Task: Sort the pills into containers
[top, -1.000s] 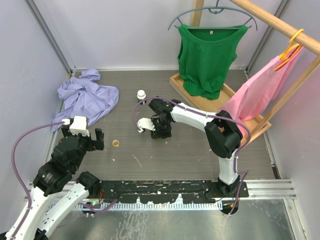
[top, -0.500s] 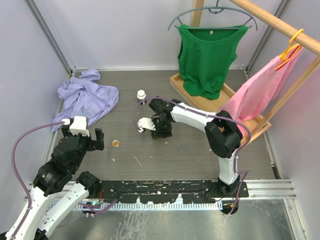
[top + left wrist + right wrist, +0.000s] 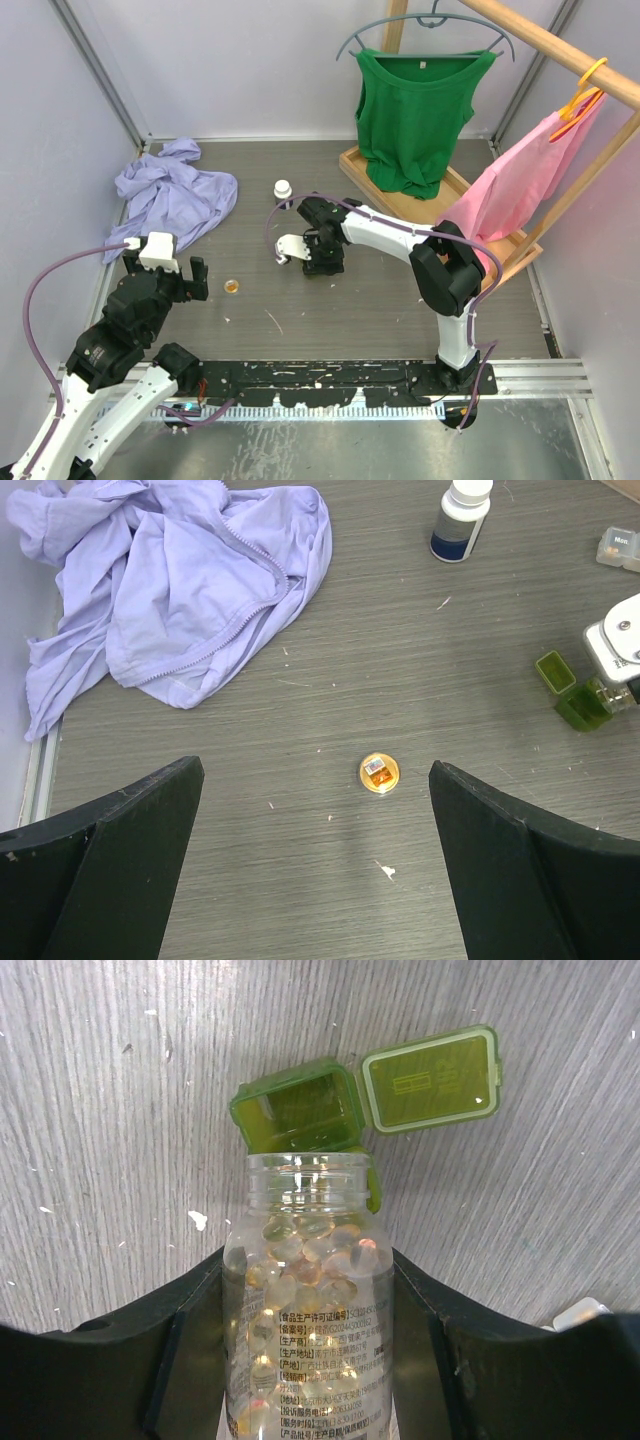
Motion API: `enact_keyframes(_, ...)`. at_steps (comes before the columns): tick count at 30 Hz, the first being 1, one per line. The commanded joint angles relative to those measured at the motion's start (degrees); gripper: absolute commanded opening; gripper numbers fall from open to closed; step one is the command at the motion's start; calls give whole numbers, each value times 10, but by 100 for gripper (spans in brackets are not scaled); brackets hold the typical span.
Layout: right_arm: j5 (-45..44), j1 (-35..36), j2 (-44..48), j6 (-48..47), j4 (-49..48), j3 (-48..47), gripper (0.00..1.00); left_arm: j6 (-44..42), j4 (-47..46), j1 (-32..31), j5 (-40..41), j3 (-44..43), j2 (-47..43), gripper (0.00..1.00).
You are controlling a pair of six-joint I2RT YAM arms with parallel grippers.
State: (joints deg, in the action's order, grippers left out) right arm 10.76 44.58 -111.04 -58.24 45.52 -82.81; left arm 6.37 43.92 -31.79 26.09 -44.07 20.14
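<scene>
Olive green pill case [image 3: 298, 1110]: on the grey table [image 3: 330, 300], mid-field. One compartment is uncovered, its hinged lid [image 3: 430, 1078] flipped flat to the side; the embossed mark is illegible.
Right gripper [image 3: 306, 1300]: clamped partway closed on a clear bottle [image 3: 306, 1250] of amber softgels, uncapped mouth at the case's open compartment. Label in small Chinese print with digits, not legible in full.
Clear pill case [image 3: 618, 548]: farther back, lid marked "Mon."
Left gripper [image 3: 315, 820]: jaws spread wide, holding nothing, above a round orange-gold disc [image 3: 379, 773].
White-capped dark bottle [image 3: 460, 520]: upright, near the clear case.
</scene>
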Motion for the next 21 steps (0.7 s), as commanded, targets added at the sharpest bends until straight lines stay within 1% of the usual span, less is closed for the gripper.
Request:
enact_keyframes(1,16,4,26,2,18,-25,1,-8,-34,2,-2,-1,2,98)
enact_keyframes(3,-15,1,31,13,-15,-10,1,-10,-34,2,-2,-1,2,98)
enact_keyframes(6,17,0,27,1,19,-24,1,-10,-35,2,-2,-1,2,98)
enact_keyframes(8,-13,-2,33,12,-15,-9,1,-9,-35,2,-2,-1,3,98)
enact_keyframes(9,-6,-4,31,10,-9,-14,1,-9,-35,2,-2,-1,3,98)
enact_keyframes(11,28,0,23,-5,34,-29,1,-9,-36,2,-3,-1,3,98)
enact_keyframes(13,-13,2,38,14,-23,-4,1,-9,-36,2,-4,-1,3,98)
enact_keyframes(14,-9,-2,37,18,-23,-8,1,-9,-36,2,-4,-1,3,98)
enact_keyframes(16,19,-1,28,9,16,-27,1,-9,-36,2,-3,-1,2,98)
enact_keyframes(18,-12,3,34,16,-18,-9,1,-9,-36,2,-4,-1,3,98)
enact_keyframes(19,-12,-1,35,18,-19,-10,1,-9,-37,2,-4,-1,3,98)
enact_keyframes(21,15,0,26,3,20,-25,1,-9,-37,2,-4,-1,3,98)
